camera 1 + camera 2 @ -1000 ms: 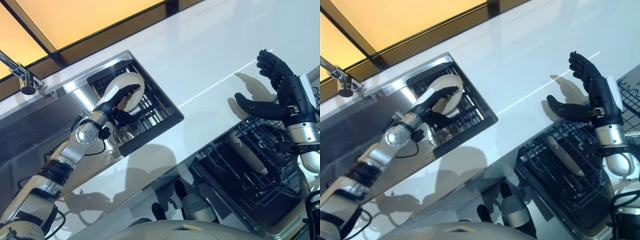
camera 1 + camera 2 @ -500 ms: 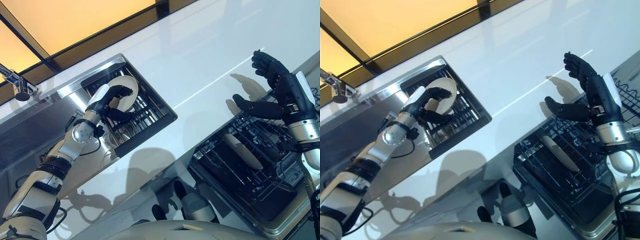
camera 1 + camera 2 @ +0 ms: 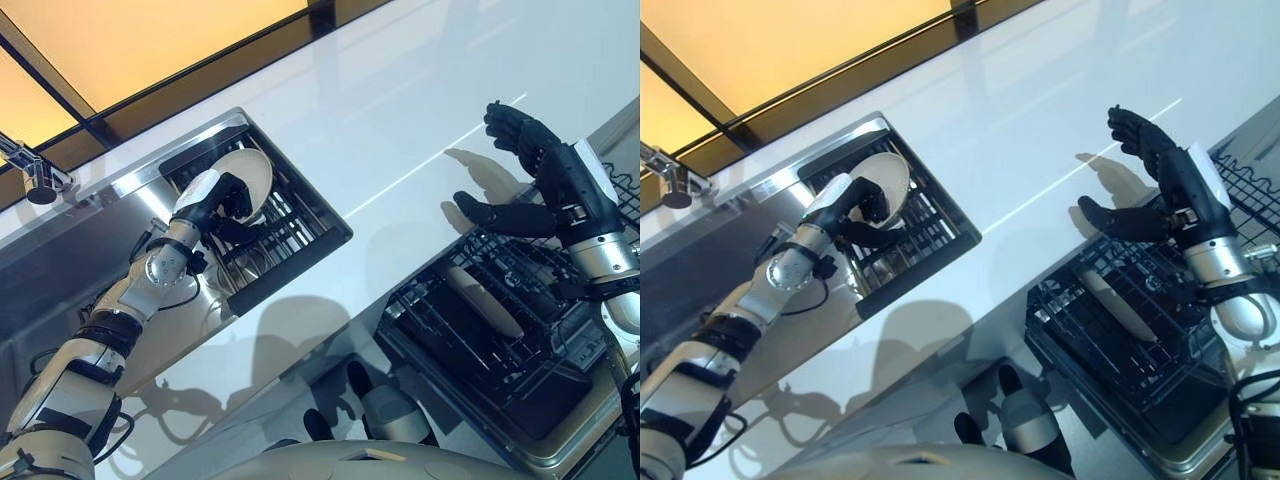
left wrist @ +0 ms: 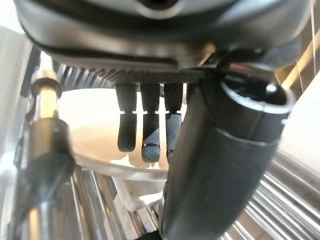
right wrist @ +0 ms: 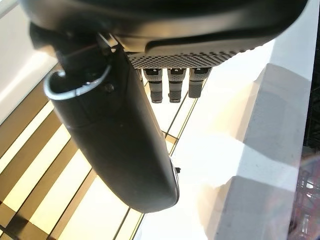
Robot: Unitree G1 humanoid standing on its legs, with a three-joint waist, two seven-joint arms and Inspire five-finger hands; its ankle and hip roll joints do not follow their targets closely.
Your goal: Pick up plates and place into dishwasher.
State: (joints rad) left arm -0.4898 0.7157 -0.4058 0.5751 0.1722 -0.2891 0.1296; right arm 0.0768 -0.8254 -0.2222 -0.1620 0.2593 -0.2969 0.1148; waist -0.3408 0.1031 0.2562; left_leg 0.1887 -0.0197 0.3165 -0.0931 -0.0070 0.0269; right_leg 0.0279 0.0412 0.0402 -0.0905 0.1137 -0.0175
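Note:
A cream plate stands on edge in the black dish rack set in the sink. My left hand grips that plate's rim. In the left wrist view its fingers curl over the plate's face, with the thumb on the near side. My right hand hovers open above the counter's edge, over the dishwasher's pulled-out black wire rack, holding nothing. A second cream plate stands tilted on edge in that rack.
The steel sink basin lies left of the dish rack, and a faucet rises at its far left. The white counter stretches between sink and dishwasher. Yellow-orange panels in dark frames border the counter's far edge.
My left hand's fingers, straight across the plate a second ago, have curled around its rim. My right hand has drifted a little left, still open.

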